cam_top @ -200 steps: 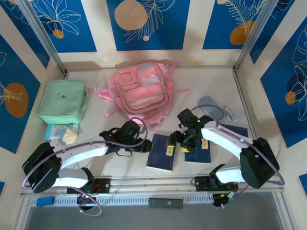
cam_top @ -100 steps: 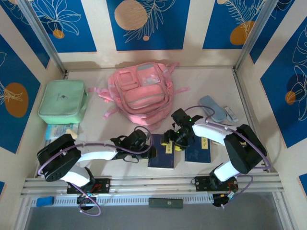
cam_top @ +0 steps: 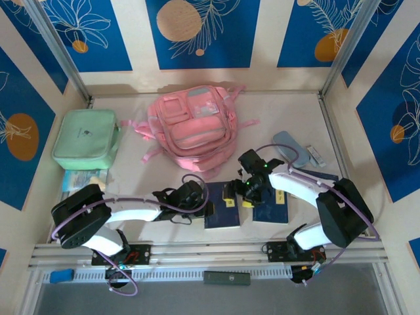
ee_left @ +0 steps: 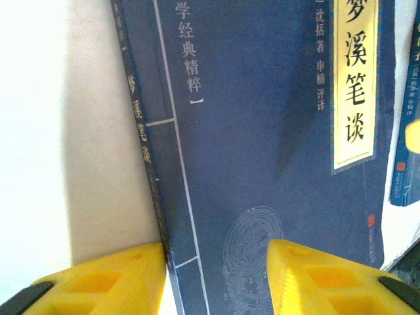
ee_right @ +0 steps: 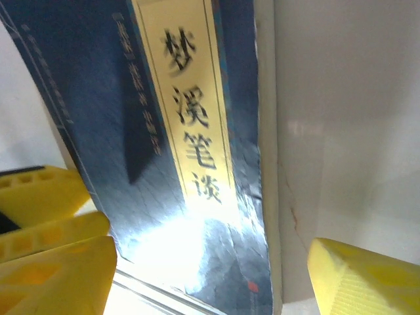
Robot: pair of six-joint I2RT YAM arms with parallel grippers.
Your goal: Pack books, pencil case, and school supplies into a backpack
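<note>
Bright even light, soft shadows; right wrist view blurred, glare on book [ee_right: 151, 144]

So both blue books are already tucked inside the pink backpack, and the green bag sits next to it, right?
Not quite. The books aren't inside the backpack. The top external view shows them lying flat on the table in front of it, close to the arms. The green bag does sit next to the backpack.
</note>
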